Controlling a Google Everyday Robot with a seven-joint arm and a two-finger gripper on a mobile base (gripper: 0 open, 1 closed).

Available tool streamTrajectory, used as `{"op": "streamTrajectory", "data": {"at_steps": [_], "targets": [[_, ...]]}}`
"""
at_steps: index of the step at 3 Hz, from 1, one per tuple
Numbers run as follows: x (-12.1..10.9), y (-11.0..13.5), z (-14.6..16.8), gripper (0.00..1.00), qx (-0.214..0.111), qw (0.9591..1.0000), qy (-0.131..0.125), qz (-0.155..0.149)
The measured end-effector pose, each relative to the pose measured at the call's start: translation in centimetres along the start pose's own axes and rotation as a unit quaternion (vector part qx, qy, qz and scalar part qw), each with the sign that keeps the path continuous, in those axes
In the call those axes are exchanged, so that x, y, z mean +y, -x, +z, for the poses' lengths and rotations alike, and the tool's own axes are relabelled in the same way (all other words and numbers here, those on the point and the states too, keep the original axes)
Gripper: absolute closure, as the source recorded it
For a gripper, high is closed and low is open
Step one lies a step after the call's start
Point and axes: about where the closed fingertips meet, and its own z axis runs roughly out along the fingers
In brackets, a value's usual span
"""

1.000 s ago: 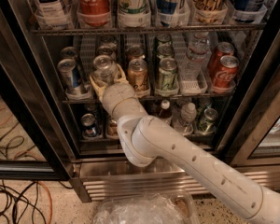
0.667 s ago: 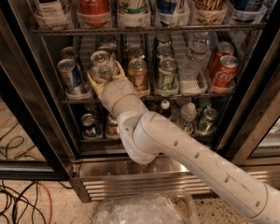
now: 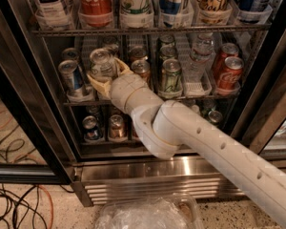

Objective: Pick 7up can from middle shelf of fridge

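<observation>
The 7up can (image 3: pixel 102 61), pale silver with a pull-tab top, is at the front left of the fridge's middle shelf (image 3: pixel 200 90). My gripper (image 3: pixel 108 73) reaches into the fridge (image 3: pixel 157 171) from the lower right. Its tan fingers (image 3: pixel 96 84) sit on both sides of the can and are shut on it. The can looks raised slightly above the lane tray. My white arm hides the shelf front below the can.
A blue can (image 3: pixel 71 78) stands left of the held can; a gold-orange can (image 3: pixel 143 70), a green-labelled can (image 3: pixel 170 76) and red Coca-Cola cans (image 3: pixel 229 73) stand right. Tall cans fill the rack above (image 3: pixel 133 4). Cables (image 3: pixel 12 204) lie on the floor left, and a plastic bag (image 3: pixel 148 214) lies below.
The gripper and the 7up can have moved slightly up and to the left together. The other cans have not moved.
</observation>
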Motion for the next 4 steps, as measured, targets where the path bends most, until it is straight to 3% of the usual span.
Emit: {"op": "streamTrajectory", "data": {"at_steps": [2, 4], "targets": [[0.9, -0.5, -2.8, 1.00, 0.024, 0.9955, 0.091, 0.011], [2.0, -0.4, -6.9, 1.00, 0.033, 0.9853, 0.167, 0.017]]}}
